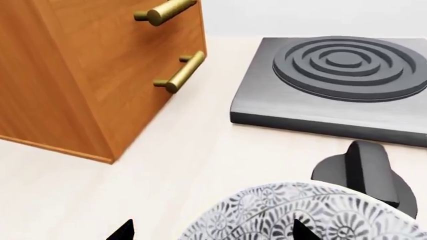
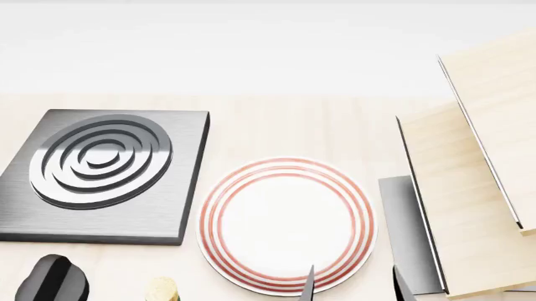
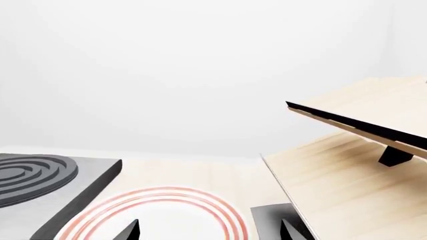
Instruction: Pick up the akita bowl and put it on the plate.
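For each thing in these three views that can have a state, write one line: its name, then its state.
akita bowl: upright on the counter beside the stove knob, not on the plate.
plate: flat on the counter, nothing on it.
stove burner: nothing on it.
stove knob: bar upright; setting unreadable.
wooden cabinet: drawers shut.
left tool: open, tips either side of the bowl's rim.
right tool: open, holding nothing, at the plate's near edge.

The grey-black floral akita bowl (image 1: 300,212) sits upright on the bench, while the red-ringed white plate (image 2: 285,226) lies flat, empty.
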Available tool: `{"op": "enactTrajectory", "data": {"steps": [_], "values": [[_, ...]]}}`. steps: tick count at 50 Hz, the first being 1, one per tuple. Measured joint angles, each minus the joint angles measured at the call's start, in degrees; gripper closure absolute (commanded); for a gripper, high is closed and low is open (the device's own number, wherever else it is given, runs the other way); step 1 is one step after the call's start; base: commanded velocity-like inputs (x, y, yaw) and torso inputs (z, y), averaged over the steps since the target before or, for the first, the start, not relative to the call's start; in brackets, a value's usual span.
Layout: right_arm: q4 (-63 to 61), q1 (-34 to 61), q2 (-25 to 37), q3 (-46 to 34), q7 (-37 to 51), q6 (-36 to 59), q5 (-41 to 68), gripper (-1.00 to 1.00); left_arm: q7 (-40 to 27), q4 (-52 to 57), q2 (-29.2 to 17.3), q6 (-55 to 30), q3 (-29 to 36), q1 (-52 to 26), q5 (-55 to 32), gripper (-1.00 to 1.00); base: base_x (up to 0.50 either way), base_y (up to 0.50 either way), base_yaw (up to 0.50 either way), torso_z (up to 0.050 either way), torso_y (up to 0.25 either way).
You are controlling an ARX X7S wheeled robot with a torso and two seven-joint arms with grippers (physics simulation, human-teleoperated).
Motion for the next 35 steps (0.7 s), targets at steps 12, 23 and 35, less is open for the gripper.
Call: {"op": "enactTrajectory", "data": {"steps": [12, 23, 35], "values": [[-0.25, 0.06, 0.21, -0.16, 0.17, 0.23, 0.13, -1.0, -0.54, -1.37, -0.42, -2.03, 0.44, -0.84, -0.88, -1.0, 0.0, 0.0, 0.0, 0.0, 0.0], [-0.33, 0.22, 0.32, -0.32, 0.36, 0.34, 0.16, -1.0, -0.59, -2.88, -0.89, -3.27, 1.15, -1.47, -1.14, -1.0, 0.0, 0.0, 0.0, 0.0, 0.0], [-0.1, 0.39, 0.37, -0.52, 0.49, 0.26, 0.25, -1.0, -1.09, -3.75, -1.56, -4.55, 2.19, -1.7, -0.69, -1.0, 0.0, 0.0, 0.0, 0.0, 0.0]]}}
